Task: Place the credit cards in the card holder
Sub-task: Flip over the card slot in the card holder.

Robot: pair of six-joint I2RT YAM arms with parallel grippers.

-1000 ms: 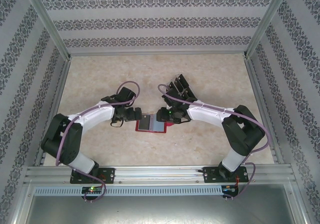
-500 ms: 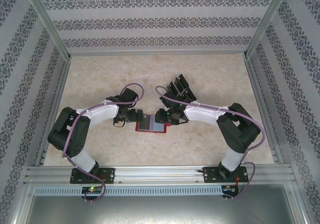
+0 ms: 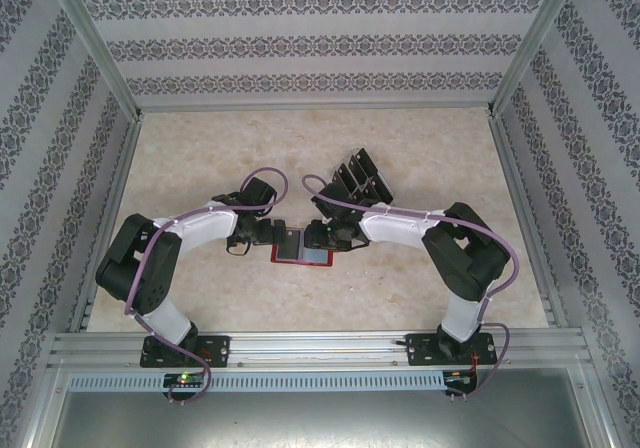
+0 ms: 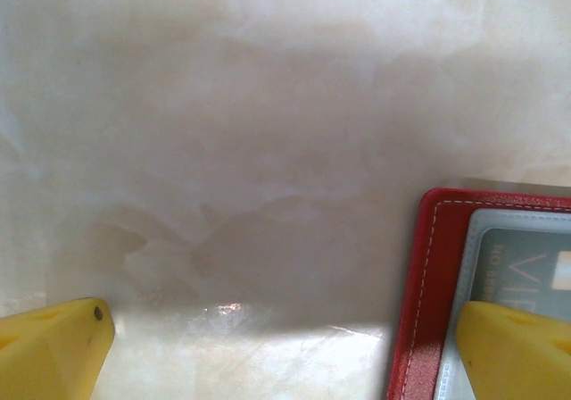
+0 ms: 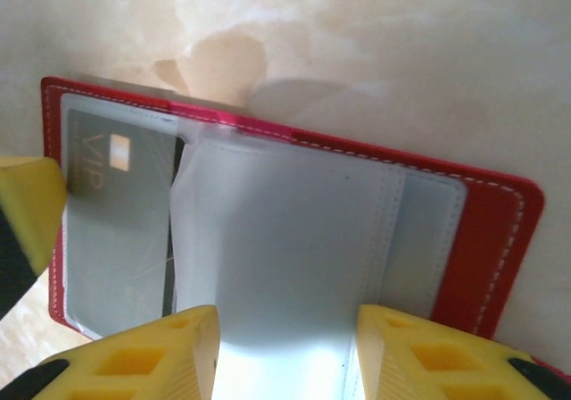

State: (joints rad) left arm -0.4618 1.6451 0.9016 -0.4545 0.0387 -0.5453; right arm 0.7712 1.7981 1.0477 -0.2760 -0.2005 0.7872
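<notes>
The red card holder (image 3: 298,251) lies open on the table between both grippers. In the right wrist view its grey pockets (image 5: 294,239) face up, and one credit card (image 5: 116,212) marked VIP sits in the left pocket. My right gripper (image 5: 285,329) is part open over the middle pocket leaf, washed pale by glare. My left gripper (image 4: 285,355) is wide open. One of its yellow fingers (image 4: 517,351) rests on the card holder's left edge (image 4: 428,284), over the VIP card (image 4: 526,266).
A clear tiered rack (image 3: 354,178) with several black cards stands just behind the right gripper (image 3: 318,236). The left gripper (image 3: 266,234) is at the holder's left side. Metal frame rails and patterned walls bound the pale marble-look table (image 3: 200,158).
My right gripper has slid left over the card holder. The left gripper has edged right onto the holder's left edge, and its arm has folded closer.
</notes>
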